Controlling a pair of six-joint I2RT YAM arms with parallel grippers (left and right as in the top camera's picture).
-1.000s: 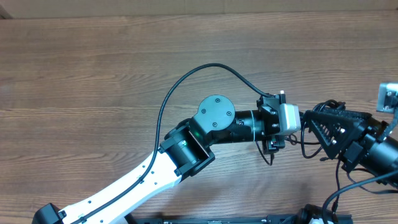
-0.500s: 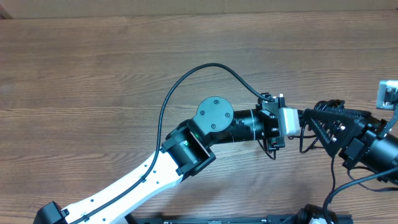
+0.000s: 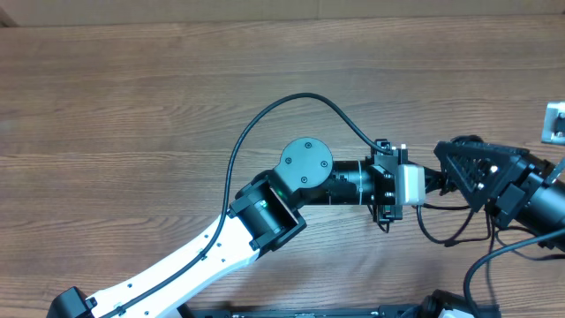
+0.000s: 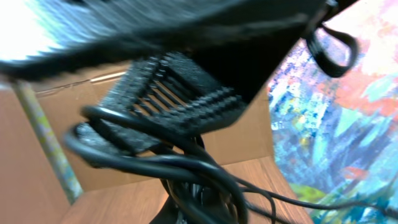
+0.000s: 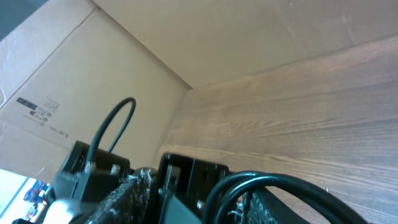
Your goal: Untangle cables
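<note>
The cables are thin black cords that hang in a slack loop below the spot where both grippers meet at the table's right. My left gripper sits mostly under its white camera box and is shut on the cables, which bunch up right at its jaws. Facing it tip to tip, my right gripper is open. In the left wrist view a loop of cord curls around one of its ribbed fingers. A cable loop stands between the right gripper's spread jaws.
The wooden table stretches left and back to a cardboard wall. A thick black wire fixed to the left arm arcs over the table's middle. A small grey box sits at the right edge.
The left gripper has shifted slightly toward the near edge. The slack cable loop below the grippers has grown longer and wider. The right gripper stays close against the left.
</note>
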